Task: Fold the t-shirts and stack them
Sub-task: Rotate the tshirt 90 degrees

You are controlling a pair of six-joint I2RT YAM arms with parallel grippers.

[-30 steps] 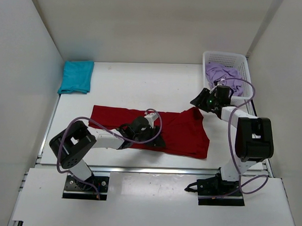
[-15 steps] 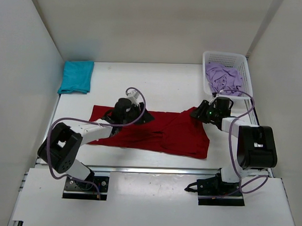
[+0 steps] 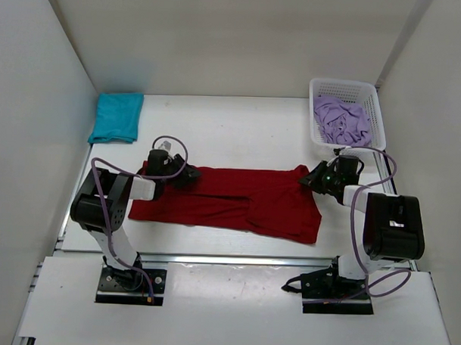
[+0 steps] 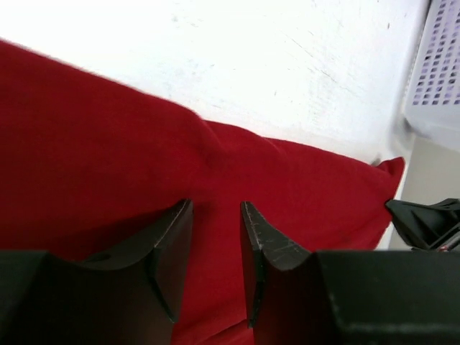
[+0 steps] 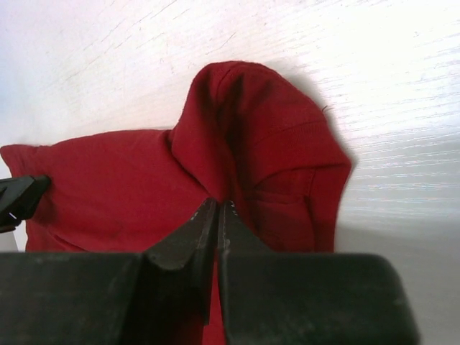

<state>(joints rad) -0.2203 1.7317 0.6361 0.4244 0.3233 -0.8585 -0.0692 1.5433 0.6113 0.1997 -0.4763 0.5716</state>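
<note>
The dark red t-shirt (image 3: 229, 206) lies spread across the table's middle. My left gripper (image 3: 191, 176) hovers low over its far left edge, jaws apart with red cloth (image 4: 108, 144) showing flat in the gap (image 4: 217, 205). At the shirt's far right corner, my right gripper (image 3: 312, 179) is shut, with a raised crease of the red cloth (image 5: 244, 136) running into its tips (image 5: 218, 203). A folded teal t-shirt (image 3: 117, 117) rests at the far left. The lilac t-shirt (image 3: 342, 120) is crumpled in the basket.
The white mesh basket (image 3: 347, 84) stands at the far right, close behind my right arm; its wall (image 4: 438, 65) shows in the left wrist view. White walls close in the table on the left, the right and the back.
My left arm has swung from the shirt's near middle to its far left edge. My right gripper came down to the far right corner and shut on the cloth.
</note>
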